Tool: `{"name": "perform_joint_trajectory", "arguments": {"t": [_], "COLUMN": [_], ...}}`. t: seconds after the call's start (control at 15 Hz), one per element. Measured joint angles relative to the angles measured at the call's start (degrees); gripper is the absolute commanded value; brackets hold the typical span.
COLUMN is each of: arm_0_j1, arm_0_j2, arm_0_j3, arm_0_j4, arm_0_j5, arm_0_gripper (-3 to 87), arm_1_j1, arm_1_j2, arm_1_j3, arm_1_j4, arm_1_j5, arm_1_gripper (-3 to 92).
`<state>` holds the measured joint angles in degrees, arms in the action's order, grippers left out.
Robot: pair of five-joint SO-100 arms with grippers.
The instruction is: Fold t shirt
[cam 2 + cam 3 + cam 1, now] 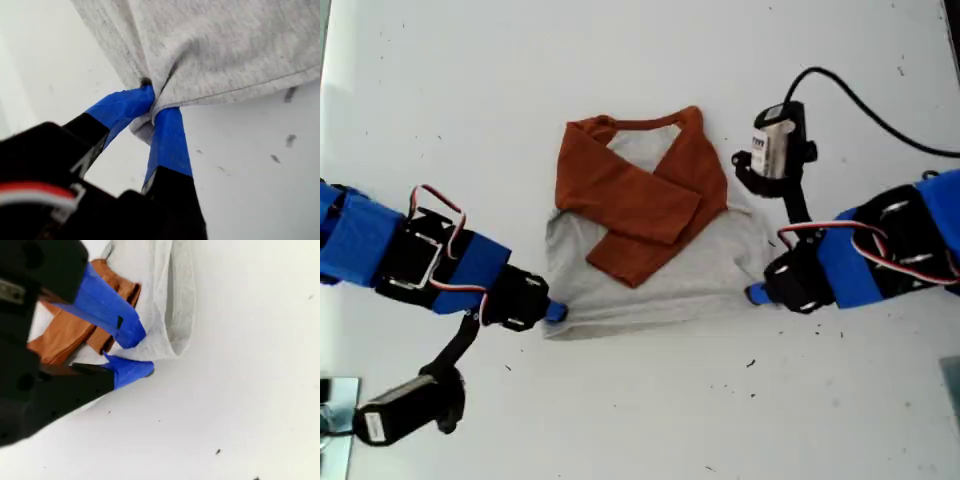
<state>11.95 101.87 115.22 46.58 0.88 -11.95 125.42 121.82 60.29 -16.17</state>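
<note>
Clamped between the blue-taped tips of my first claw (152,107) is a bunched corner of the grey hem of the t shirt (705,265), at the exterior view's lower left of the garment. My second claw (136,353) is set at the opposite hem corner, towards the exterior view's right. Its jaws are seen slightly apart with grey cloth lying in the gap, so a firm hold there cannot be confirmed.

The shirt is spread flat on the white table (640,420), collar away from the hem, with both rust-orange sleeves (640,210) crossed over the chest.

The chief risk is judged to be an uneven lift. If the hem is raised while only one corner is truly held, the cloth would be dragged askew and the fold line skewed. The crossed sleeves could also be disturbed if the body is pulled across the table instead of being lifted clear. Only a small bite of fabric is held by my first claw, so it could be lost under tension. If the two corners are drawn apart too hard, the bunching at the hem may worsen.
</note>
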Motion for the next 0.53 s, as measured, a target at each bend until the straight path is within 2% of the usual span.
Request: {"name": "perform_joint_trajectory", "arguments": {"t": [0.2, 0.33, 0.4, 0.47, 0.53], "arm_0_j1": [0.4, -6.4, -13.4, -21.8, -31.4], "arm_0_j2": [7.6, 15.9, 19.7, 22.3, 24.2], "arm_0_j3": [0.0, 0.0, 0.6, 2.8, 7.7], "arm_0_j4": [0.4, 4.4, 7.6, 10.3, 10.4], "arm_0_j5": [1.0, 5.3, 7.8, 10.6, 13.4], "arm_0_gripper": [-0.3, -0.3, 1.2, 21.4, 31.0], "arm_1_j1": [2.6, 11.3, 18.0, 26.2, 35.1], "arm_1_j2": [-2.2, -0.3, 2.3, 6.2, 9.8], "arm_1_j3": [-5.8, -6.9, -6.9, -6.2, -3.3], "arm_1_j4": [0.0, 1.6, 2.8, 3.2, 2.8], "arm_1_j5": [-2.8, -8.0, -10.6, -11.7, -12.5], "arm_1_gripper": [3.0, 3.9, 29.6, 31.3, 31.3]}}
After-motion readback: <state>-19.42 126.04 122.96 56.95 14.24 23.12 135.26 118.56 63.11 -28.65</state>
